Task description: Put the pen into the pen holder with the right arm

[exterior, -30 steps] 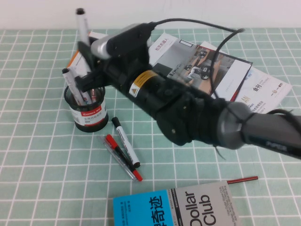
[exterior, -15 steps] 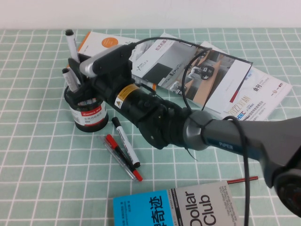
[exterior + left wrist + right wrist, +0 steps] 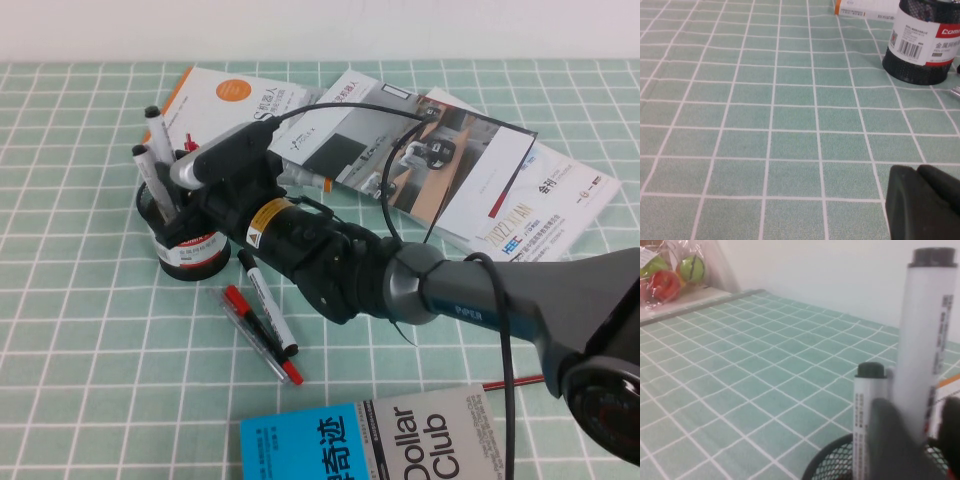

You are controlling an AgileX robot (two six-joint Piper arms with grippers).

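The pen (image 3: 156,135) (image 3: 926,335), a white marker with a black end, stands upright in the black mesh pen holder (image 3: 188,255) (image 3: 835,460) (image 3: 924,47). My right gripper (image 3: 187,195) (image 3: 918,412) hangs over the holder's mouth with the pen between its fingers. Its jaws are open: a slit shows between the barrel and one finger (image 3: 952,432). A second like marker (image 3: 144,175) (image 3: 866,410) stands beside the pen in the holder. My left gripper (image 3: 918,172) rests low over bare cloth, its fingers together, out of the high view.
A third marker (image 3: 268,305) and two pens, one with red ends (image 3: 258,335), lie just in front of the holder. Magazines (image 3: 470,170) spread behind the arm. A blue and grey book (image 3: 380,445) sits at the near edge, with a red pencil (image 3: 520,382) beside it.
The right arm swung left and came down, lowering the pen from above the holder into it. The jaws have loosened round the barrel.
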